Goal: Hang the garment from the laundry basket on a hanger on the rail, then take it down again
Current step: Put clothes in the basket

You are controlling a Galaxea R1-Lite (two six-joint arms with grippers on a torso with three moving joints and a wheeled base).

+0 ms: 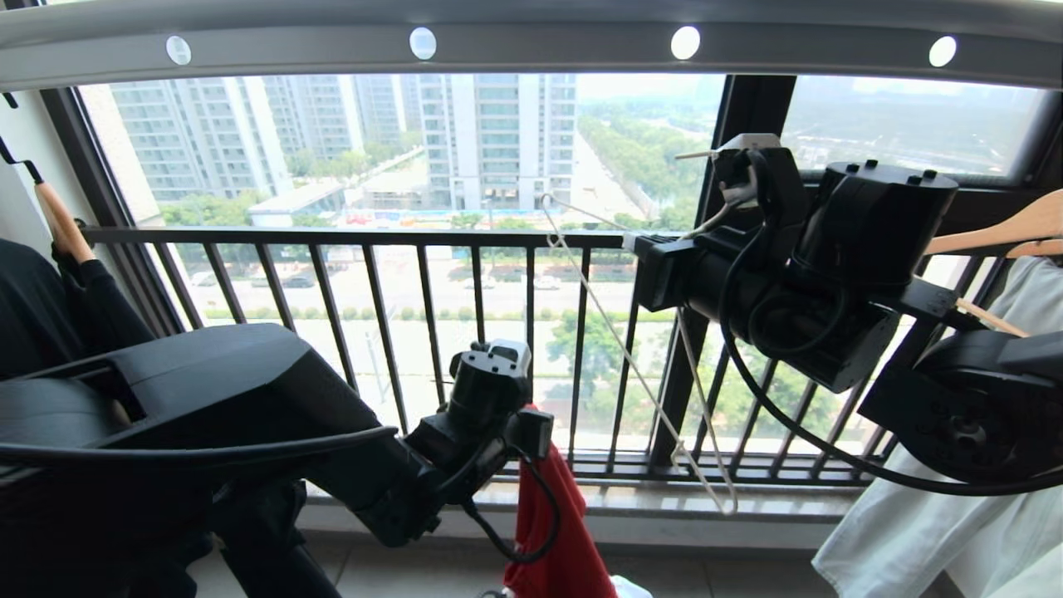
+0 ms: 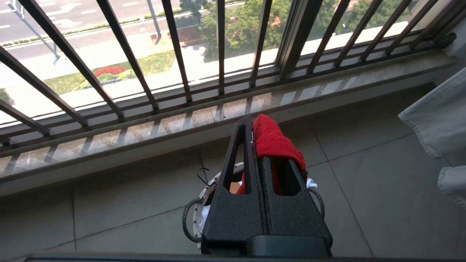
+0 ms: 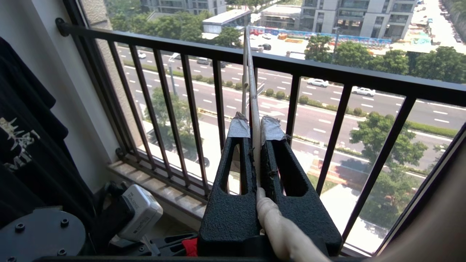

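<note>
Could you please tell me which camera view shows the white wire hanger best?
The head view: the hanger shows nearly whole, held by the right gripper. The right wrist view shows its neck, clamped, and an arm edge-on; the left wrist view shows none.

rail (image 1: pixel 531 37): grey, round holes, across top | left gripper (image 1: pixel 531 436): low centre, clamped on red garment (image 1: pixel 556 531) hanging toward floor | right gripper (image 1: pixel 644 257): raised, pinching white wire hanger (image 1: pixel 631 365) before black balcony railing (image 1: pixel 332 237)
</note>
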